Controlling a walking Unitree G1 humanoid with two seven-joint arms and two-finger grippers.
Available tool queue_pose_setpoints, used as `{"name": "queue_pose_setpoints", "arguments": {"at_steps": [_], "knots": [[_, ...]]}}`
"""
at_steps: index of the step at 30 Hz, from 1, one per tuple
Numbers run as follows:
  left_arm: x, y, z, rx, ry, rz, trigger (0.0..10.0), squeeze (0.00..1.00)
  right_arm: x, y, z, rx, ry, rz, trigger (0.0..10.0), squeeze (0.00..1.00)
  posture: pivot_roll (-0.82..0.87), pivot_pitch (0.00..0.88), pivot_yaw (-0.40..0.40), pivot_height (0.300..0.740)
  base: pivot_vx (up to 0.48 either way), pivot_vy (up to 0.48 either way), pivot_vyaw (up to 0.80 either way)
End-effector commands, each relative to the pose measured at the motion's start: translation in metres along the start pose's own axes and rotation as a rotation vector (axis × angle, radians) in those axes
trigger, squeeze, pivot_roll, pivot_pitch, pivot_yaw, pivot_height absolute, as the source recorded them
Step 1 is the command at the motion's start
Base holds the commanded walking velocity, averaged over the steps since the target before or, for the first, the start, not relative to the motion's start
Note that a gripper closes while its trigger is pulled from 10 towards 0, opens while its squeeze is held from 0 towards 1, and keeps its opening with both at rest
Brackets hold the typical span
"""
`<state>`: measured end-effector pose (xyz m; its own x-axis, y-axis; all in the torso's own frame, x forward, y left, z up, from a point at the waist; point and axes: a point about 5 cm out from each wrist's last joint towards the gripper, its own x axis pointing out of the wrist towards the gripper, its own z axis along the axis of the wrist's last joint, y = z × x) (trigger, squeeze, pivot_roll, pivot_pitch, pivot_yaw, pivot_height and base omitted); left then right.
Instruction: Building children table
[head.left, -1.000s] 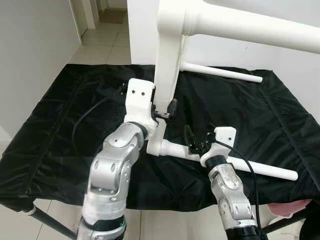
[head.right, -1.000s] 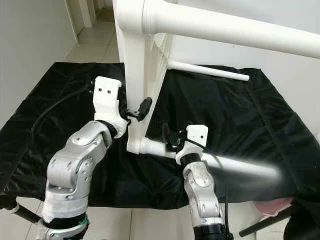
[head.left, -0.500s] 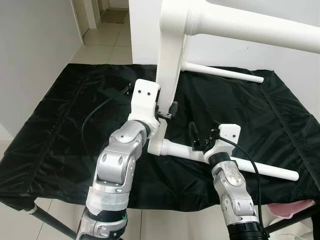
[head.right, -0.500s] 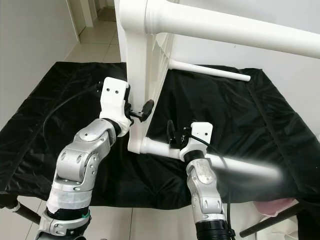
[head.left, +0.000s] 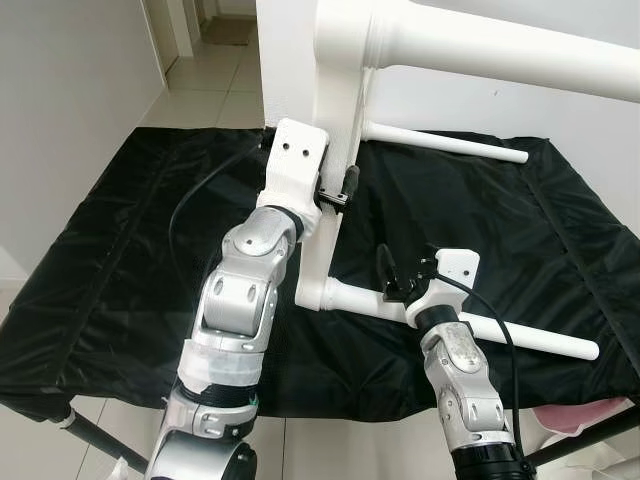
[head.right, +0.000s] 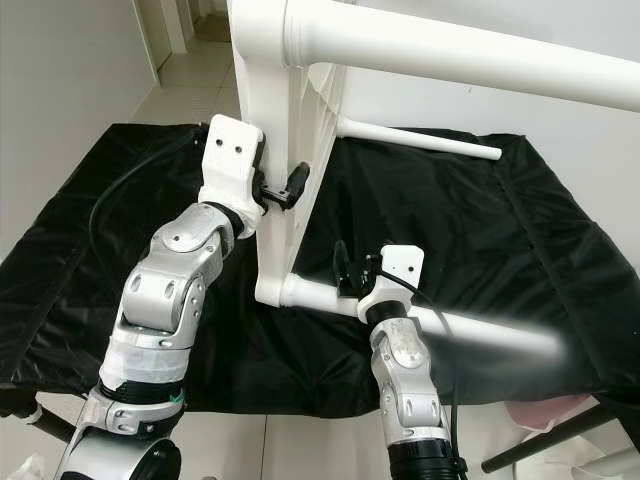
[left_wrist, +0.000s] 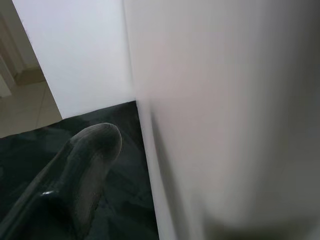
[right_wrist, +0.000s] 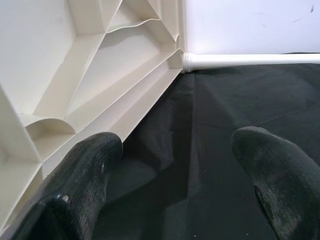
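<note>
Your landmark is the white children's table (head.left: 335, 150), which stands on its edge on the black cloth (head.left: 110, 260) with its legs pointing out sideways.

Nearest you, the right hand (head.left: 397, 283) sits low, just above the lower near leg (head.left: 460, 327), close to where that leg joins the panel's bottom corner. Your head views show its fingers only as a dark cluster beside the white wrist housing. Your right wrist view settles it: the two black fingertips (right_wrist: 80, 175) are spread wide with nothing between them but black cloth, and that view also shows you the ribbed underside of the table panel (right_wrist: 85, 70) just beside one finger, a detail the right head view shows only at a slant.

Further in, your left hand (head.left: 338, 190) is raised against the table's upright edge, about halfway up it. In the head views one black finger (head.right: 295, 185) lies on the near face of the panel and the wrist housing is pressed to the other side, so the hand straddles the edge. Your left wrist view gives you one fingertip (left_wrist: 95, 145) just beside a blurred white surface; you can't tell from any view whether it is truly clamped.

Beyond the table, the far lower leg (head.left: 445, 143) runs out over the cloth, and an upper leg (head.left: 500, 50) crosses the top. Pale floor tiles (head.left: 205, 75) lie behind.
</note>
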<state>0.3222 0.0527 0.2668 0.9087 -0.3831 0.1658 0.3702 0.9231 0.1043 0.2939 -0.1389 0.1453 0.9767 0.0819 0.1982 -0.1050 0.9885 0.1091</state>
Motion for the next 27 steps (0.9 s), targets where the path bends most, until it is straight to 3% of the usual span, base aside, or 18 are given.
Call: {"name": "queue_pose_setpoints", "arguments": {"at_steps": [1,8,11,12,23,27], "knots": [[0.004,0.005,0.015,-0.047,-0.054,0.351,10.0,0.00,0.001,0.001,0.000,0.001,-0.006,-0.004,10.0,0.00,-0.06,0.043,0.047,0.740,0.000,0.000,0.00],[0.004,0.007,0.015,-0.049,-0.059,0.361,10.0,0.00,0.000,0.001,-0.001,0.002,-0.003,-0.009,10.0,0.00,-0.06,0.045,0.051,0.740,0.000,0.000,0.00],[0.003,0.006,0.015,-0.081,-0.080,0.295,9.6,0.00,-0.001,0.001,-0.002,0.003,-0.003,-0.013,10.0,0.00,-0.06,0.052,0.054,0.740,0.000,0.000,0.00],[0.002,0.006,0.015,-0.092,-0.089,0.278,0.0,0.00,-0.001,0.000,-0.001,0.003,-0.003,-0.017,10.0,0.00,-0.06,0.054,0.056,0.740,0.000,0.000,0.00],[-0.001,0.006,0.010,-0.093,-0.082,0.242,0.0,0.00,-0.001,-0.001,-0.002,0.002,-0.002,-0.025,10.0,0.00,-0.06,0.053,0.055,0.740,0.000,0.000,0.00],[-0.006,0.018,0.009,-0.051,-0.088,0.285,0.0,0.00,0.000,-0.001,-0.003,0.001,0.002,-0.027,10.0,0.00,-0.05,0.057,0.053,0.740,0.000,0.000,0.00]]}}
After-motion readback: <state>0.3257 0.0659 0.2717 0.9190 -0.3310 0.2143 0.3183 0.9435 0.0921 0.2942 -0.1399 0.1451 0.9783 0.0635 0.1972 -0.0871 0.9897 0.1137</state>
